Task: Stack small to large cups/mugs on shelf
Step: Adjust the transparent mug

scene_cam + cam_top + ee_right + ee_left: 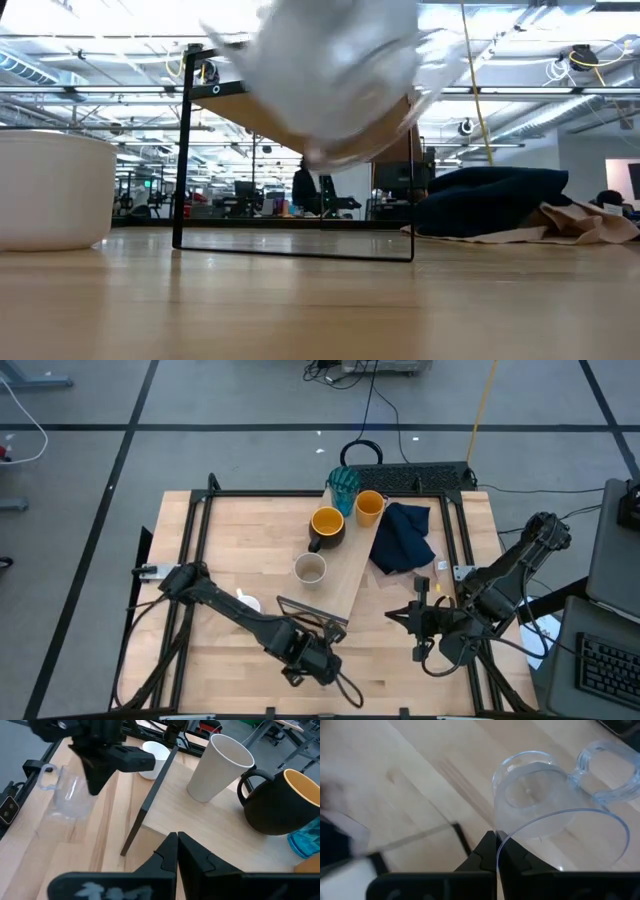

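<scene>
Left gripper (496, 851) pinching clear handled glass (555, 805) rim, glass tilted

A small clear glass (555, 805) with a handle is being held by its rim, tilted, above the table's near side. On the long light-wood shelf (345, 575) four vessels are being kept upright: a teal ribbed tumbler (343, 484) at the far end, an orange cup (369, 507) beside it, a dark mug with yellow inside (326, 526), then a beige cup (310, 568). A white mug (247, 603) is being left on the table, off the shelf.
</scene>
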